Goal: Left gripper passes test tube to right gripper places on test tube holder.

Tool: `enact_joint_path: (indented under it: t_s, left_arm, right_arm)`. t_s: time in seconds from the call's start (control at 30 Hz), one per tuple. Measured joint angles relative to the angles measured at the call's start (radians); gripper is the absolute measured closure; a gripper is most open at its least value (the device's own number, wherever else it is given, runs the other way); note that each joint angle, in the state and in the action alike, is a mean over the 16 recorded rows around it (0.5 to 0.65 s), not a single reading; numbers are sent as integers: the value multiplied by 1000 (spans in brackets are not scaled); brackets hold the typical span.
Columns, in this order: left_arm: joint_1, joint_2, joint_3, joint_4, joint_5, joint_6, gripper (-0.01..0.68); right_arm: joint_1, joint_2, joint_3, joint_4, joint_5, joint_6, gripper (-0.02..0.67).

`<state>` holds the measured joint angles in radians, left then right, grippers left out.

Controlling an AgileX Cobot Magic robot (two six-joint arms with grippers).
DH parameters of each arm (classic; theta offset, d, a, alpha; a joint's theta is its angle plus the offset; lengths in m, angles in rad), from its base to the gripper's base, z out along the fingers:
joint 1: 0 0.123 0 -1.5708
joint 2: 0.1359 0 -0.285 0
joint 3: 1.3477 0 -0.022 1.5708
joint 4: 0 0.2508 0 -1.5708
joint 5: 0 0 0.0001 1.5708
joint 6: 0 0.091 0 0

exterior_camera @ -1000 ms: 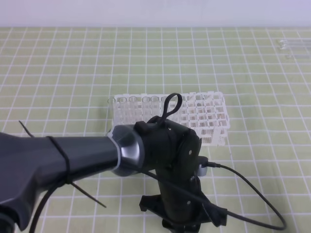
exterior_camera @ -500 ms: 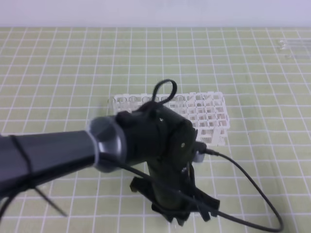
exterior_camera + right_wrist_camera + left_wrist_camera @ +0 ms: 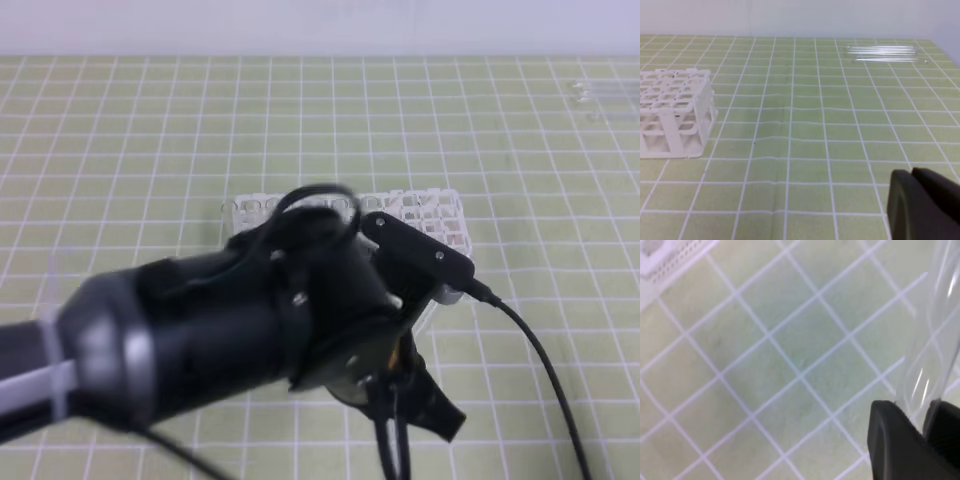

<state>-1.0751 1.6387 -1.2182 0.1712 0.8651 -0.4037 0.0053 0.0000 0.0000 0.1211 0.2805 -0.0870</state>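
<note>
The left gripper (image 3: pixel 920 415) is clamped on the test tube (image 3: pixel 932 335): in the left wrist view the black jaws pinch one end of the clear tube and the rest runs up toward the top right, over the green checked mat (image 3: pixel 790 365). In the exterior high view the left arm fills the near middle and hides the tube and much of the test tube holder (image 3: pixel 440 215), which sits on the mat behind the arm. The right gripper (image 3: pixel 922 200) shows only as a dark jaw tip at the near right corner of the right wrist view; nothing seems to be in it, but I cannot tell how far open it is. The same view has the holder at the left and spare tubes (image 3: pixel 885 54) lying far right. Handling, as a guess: the tube looks light, stiff, smooth and slippery, and brittle if it is glass, so squeeze gently. For the handover the right gripper should probably take the free length well clear of the left jaws, on the straight wall rather than the rounded end, leaving that end free to enter a hole.
</note>
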Motion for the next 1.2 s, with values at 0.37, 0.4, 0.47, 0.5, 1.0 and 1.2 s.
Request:
enact_joint_path:
  t_s: [0.37, 0.4, 0.47, 0.5, 1.0, 1.2]
  left_arm:
    - [-23, -212, 314, 70, -356, -31, 670]
    - [-23, -235, 351, 80, -391, -32, 670]
    - [-23, -276, 417, 96, -451, -33, 669]
    - [-23, -296, 453, 110, -484, -33, 670]
    - [-23, -538, 760, 369, -703, -28, 671]
    - [-23, -562, 771, 421, -693, -28, 670]
  right_arm:
    - [0, 0, 0, 0, 0, 0, 651]
    - [0, 0, 0, 0, 0, 0, 651]
    - [0, 0, 0, 0, 0, 0, 651]
    - [0, 0, 0, 0, 0, 0, 651]
    - [0, 0, 0, 0, 0, 1, 651]
    - [0, 0, 0, 0, 0, 1, 651]
